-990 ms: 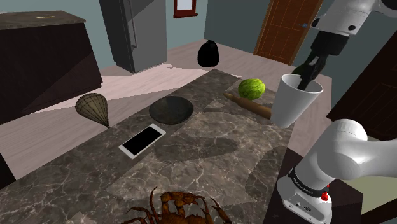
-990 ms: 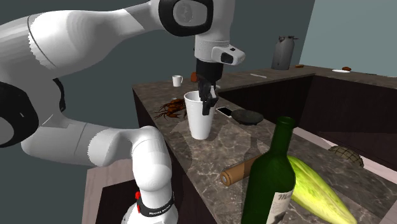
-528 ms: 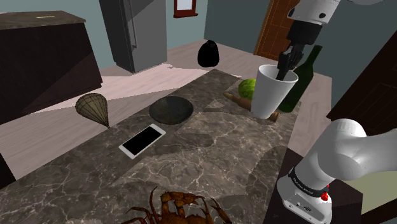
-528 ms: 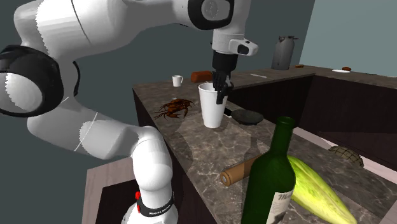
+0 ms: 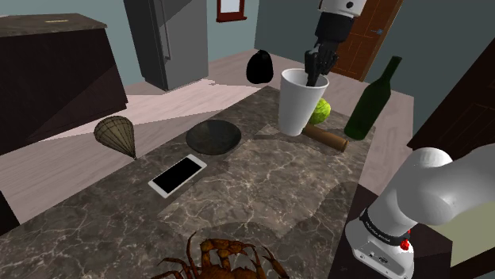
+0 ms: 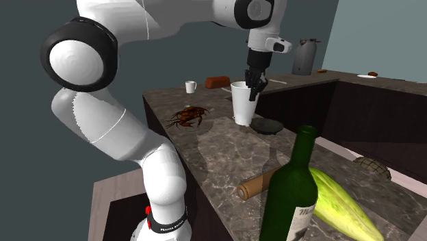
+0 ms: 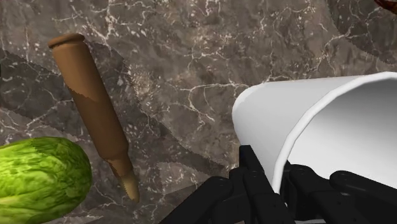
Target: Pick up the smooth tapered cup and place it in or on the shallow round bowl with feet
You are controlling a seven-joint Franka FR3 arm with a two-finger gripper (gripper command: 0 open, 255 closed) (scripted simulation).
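A plain white tapered cup (image 5: 300, 103) hangs upright just above the marble counter, with my black gripper (image 5: 315, 78) shut on its rim, one finger inside and one outside. The shallow dark round bowl (image 5: 214, 135) sits on the counter further toward the shoulder view's left, apart from the cup. In the second exterior view the cup (image 6: 241, 104) hangs under the gripper (image 6: 253, 91), just short of the bowl (image 6: 265, 126). In the wrist view the gripper (image 7: 278, 181) clasps the cup's (image 7: 331, 121) thin wall.
A green bottle (image 5: 373, 99), a wooden rolling pin (image 5: 324, 136) and a green lettuce (image 5: 321, 111) lie just right of the cup. A phone (image 5: 178, 175), a ribbed shell (image 5: 117, 135) and a brown crab (image 5: 226, 257) also lie on the counter. A small mug (image 6: 190, 86) stands at the counter's far end.
The arm has carried the cup up and toward the shoulder view's left, past the bottle and lettuce, closer to the bowl. The grip on the rim has stayed the same.
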